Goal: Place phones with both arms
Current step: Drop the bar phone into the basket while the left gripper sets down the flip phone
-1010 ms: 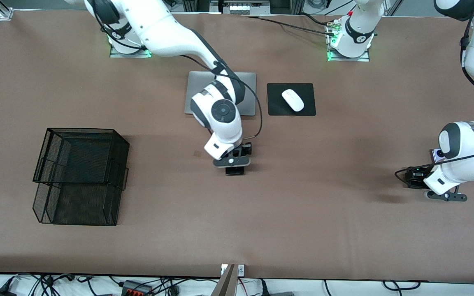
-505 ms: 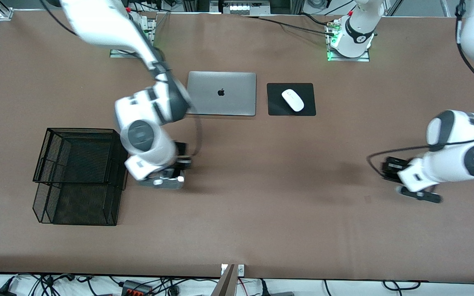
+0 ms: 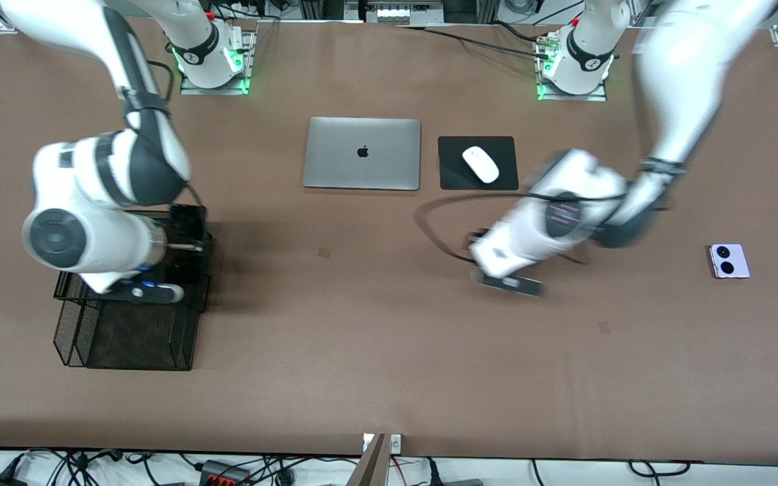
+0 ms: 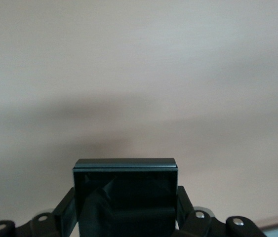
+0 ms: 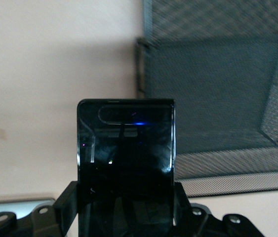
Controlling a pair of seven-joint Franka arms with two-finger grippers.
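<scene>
My right gripper (image 5: pixel 126 191) is shut on the long black slab phone (image 5: pixel 125 143), which hangs over the edge of the black mesh basket (image 5: pixel 218 98). In the front view the right arm is over that basket (image 3: pixel 125 337) at its own end of the table. My left gripper (image 4: pixel 125 200) is shut on the small squarish black folded phone (image 4: pixel 125 177), over bare brown table near the middle, where the left arm shows blurred. The lilac-white phone (image 3: pixel 729 261) with two round black lenses lies flat on the table at the left arm's end, apart from both grippers.
A closed silver laptop (image 3: pixel 362 153) and a white mouse (image 3: pixel 481 164) on a black pad (image 3: pixel 453 179) lie near the robots' bases. A brown sheet (image 3: pixel 389 364) covers the table.
The right arm swung from the table's middle to over the basket, carrying the long phone. The left arm moved from its end toward the middle with the small black phone, uncovering the lilac one.
</scene>
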